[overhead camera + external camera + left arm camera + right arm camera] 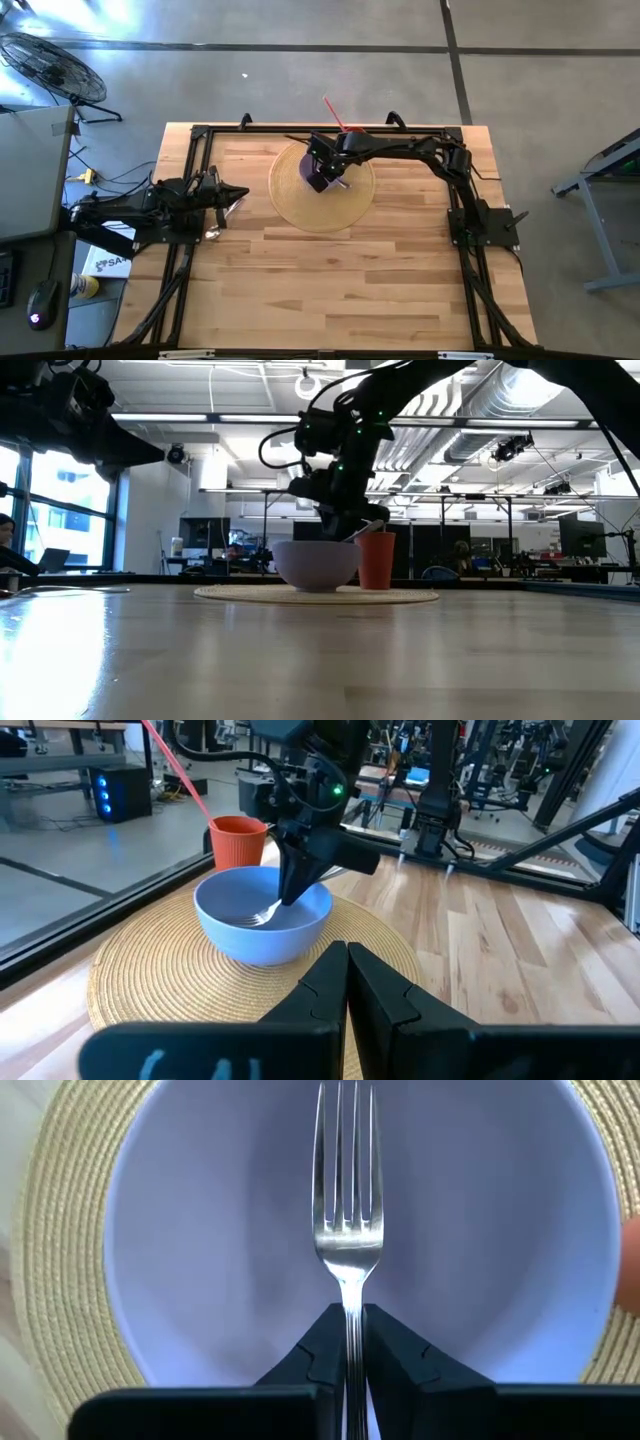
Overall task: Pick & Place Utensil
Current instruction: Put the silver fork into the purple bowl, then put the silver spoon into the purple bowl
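Note:
The silver fork (pixel 348 1200) is in my right gripper (pixel 350 1330), which is shut on it above the purple bowl (pixel 200 1230). In the left wrist view the fork's tines (pixel 262 915) reach down inside the bowl (pixel 225 935). The bowl stands on a round woven placemat (pixel 330 212), beside a red cup (pixel 238 840) holding a pink straw (pixel 170 760). My left gripper (pixel 347 965) is shut and empty, waiting near the table's left edge (pixel 238 193). My right gripper pinches the fork's handle (pixel 352 1312) just behind the neck, between its two fingers, which stand steeply across the handle. It comes slanting down from above the bowl. The fork points tines-first down into the bowl; whether the tines touch the bowl's inside I cannot tell.
A black metal frame (pixel 200 135) runs around the table's edges. The red cup (pixel 376 560) stands close behind the bowl (pixel 316 568), with its straw leaning toward the far left. Bare wood (pixel 330 290) lies on the table's near half.

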